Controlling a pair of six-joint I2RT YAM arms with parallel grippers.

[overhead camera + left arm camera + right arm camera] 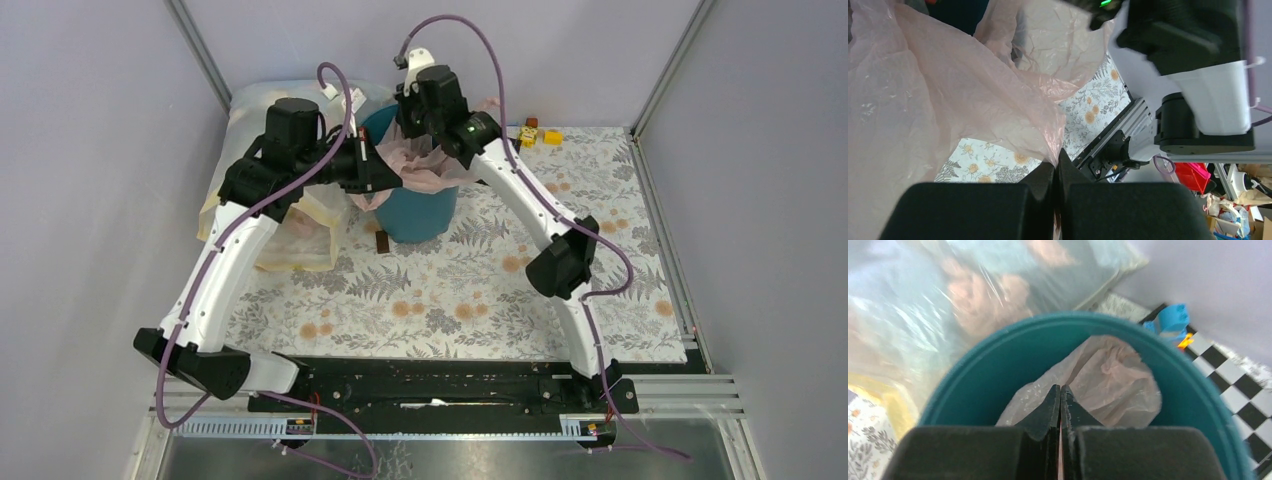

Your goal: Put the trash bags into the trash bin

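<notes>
Over the bin (pixel 420 215), at the far side of the table, both my pincers are at the thin pink bag (pixel 432 165). Part of the bag sits down inside the bin, crumpled against its blue wall. The rest spreads over the rim and hangs out on the left.

My left pincer (pixel 1055 165) is squeezed tight on an edge of the bag, just outside the rim. The film fans out wide from its tips. My right pincer (pixel 1060 392) points down into the bin's mouth. Its fingers are pressed together too, with a thin line of pink between them - so it grips the bag as well.

The bin stands on a cloth (pixel 450 290) with leaves and orange flowers. Pale purple walls (pixel 90 150) close in the sides and the back.

Behind the bin and to its left lies a big clear sack (pixel 290 235) with yellow edges, with pink things showing inside it. My left arm crosses in front of it. A small dark thing (pixel 381 241) lies on the cloth by the bin's foot - I cannot tell what it is. A few little blocks (pixel 540 135) sit at the far edge, to the right. My right arm covers most of the bin's mouth from above.
</notes>
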